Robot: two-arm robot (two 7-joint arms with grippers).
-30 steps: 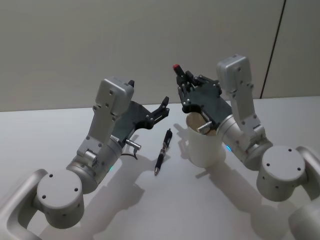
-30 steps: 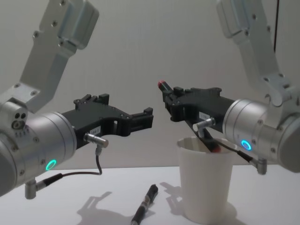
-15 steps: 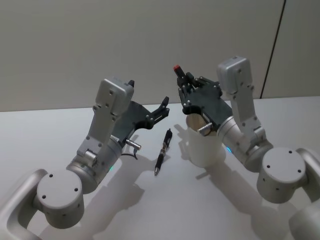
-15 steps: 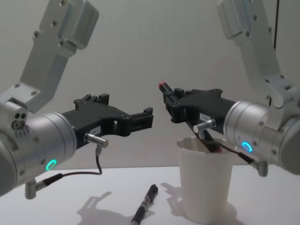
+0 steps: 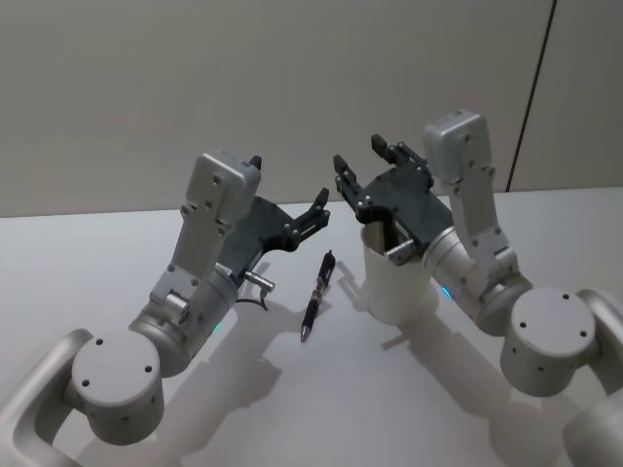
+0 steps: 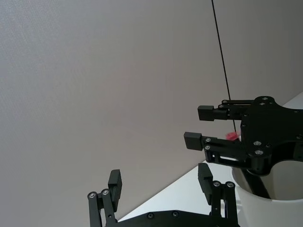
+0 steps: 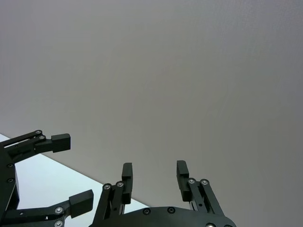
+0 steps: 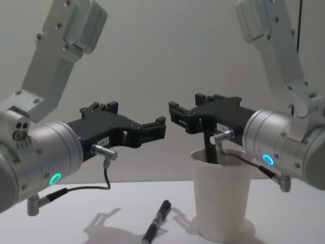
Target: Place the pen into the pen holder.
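Pen (image 5: 316, 292) is lying flat on the worktop (image 5: 97, 255), in the gap between the two arms and just to the left of the pen holder (image 5: 394, 287), close to it but not touching as far as I can tell. Its long axis runs roughly away from the robot, with the far end slanting a bit toward the cup.

Left pincer (image 5: 319, 206) hangs in the air above the pen's far end, spread open and holding nothing, pointing sideways toward the other arm rather than down. Right pincer (image 5: 360, 156) is spread too, also holding nothing, parked right over the mouth of the paper cup.

Funny bit: in the chest view a dark stick (image 8: 209, 148) stands in the cup, poking up past the rim. The left wrist view shows a red tip (image 6: 232, 136) behind the right pincer, so I'd guess one pen is already in there.

For the one on the worktop, my read is that the left arm is the closer one. It would have to tip its pincer downward and line the fingers up across the barrel, then carry it a short way right to the cup.
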